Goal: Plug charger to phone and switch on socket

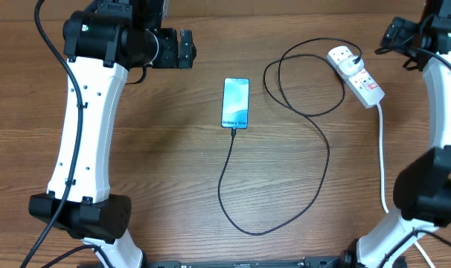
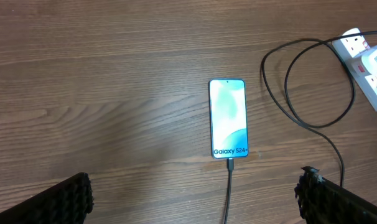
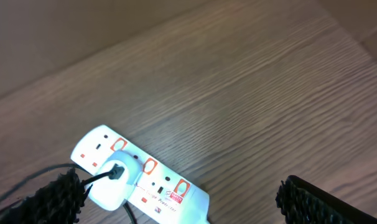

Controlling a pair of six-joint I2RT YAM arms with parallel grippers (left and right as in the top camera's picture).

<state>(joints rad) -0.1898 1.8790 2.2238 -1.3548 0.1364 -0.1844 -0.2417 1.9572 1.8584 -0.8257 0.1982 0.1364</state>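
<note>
Left to right on the wooden table [image 1: 173,156]: the left hand [image 2: 195,199], the phone [image 1: 236,103], the charger [image 1: 315,126] and the socket [image 1: 356,76], with the right hand [image 3: 176,199] above the socket. One phone, one charger cable and one socket are present. The overhead view alone shows the cable's whole run: from the phone's near short edge it curves toward the table front, sweeps right and back, and loops before reaching the socket. The left wrist view shows the connector seated in the phone below the "Galaxy" text, and its fingers spread wide, holding nothing. The right wrist view shows the socket face: three red switches and a white plug in one outlet with a black lead leaving it. The right hand's fingers stand spread wide apart, holding nothing.
</note>
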